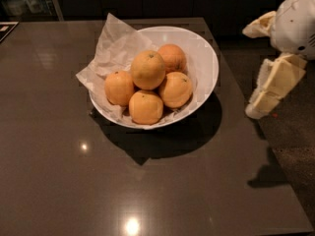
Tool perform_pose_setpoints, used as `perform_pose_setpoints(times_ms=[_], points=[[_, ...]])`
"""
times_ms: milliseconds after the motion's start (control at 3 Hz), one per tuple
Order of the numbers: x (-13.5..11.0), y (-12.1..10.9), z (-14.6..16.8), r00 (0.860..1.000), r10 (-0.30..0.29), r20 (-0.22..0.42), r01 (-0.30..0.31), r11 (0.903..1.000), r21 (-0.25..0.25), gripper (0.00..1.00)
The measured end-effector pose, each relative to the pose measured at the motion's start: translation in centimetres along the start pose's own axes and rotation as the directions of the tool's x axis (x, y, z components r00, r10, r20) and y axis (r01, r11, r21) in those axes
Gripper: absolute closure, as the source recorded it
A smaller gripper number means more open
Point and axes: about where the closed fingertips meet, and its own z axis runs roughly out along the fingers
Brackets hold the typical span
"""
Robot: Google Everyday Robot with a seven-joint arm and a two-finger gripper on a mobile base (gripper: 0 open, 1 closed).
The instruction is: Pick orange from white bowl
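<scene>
The orange [147, 69], the largest and yellow-orange with a small dark stem dot, sits on top of four deeper-orange ones in the white bowl [204, 58]. The bowl is lined with crumpled white paper [114, 45] and stands on the dark table. My gripper [250, 73] hangs at the right edge of the view, off the table's right side and apart from the bowl. Its two cream fingers [273, 85] are spread and hold nothing.
The dark glossy table [59, 171] runs to a right edge near the gripper, with dark floor [295, 151] beyond it. The four other oranges [145, 107] crowd around the top one. Dim clutter lies at the far left back.
</scene>
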Motion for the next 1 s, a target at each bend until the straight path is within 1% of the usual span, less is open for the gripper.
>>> perform_pose_setpoints(times_ms=[333, 667, 1000], points=[[-4.8, -1.0, 2.2, 0.98, -0.07, 0.188, 0.078, 0.9963, -0.035, 0.0], [-5.2, -1.1, 2.7, 0.979, -0.065, 0.194, 0.073, 0.9968, -0.033, 0.0], [-7.8, -2.5, 4.1, 0.974, -0.089, 0.21, 0.095, 0.9952, -0.021, 0.0]])
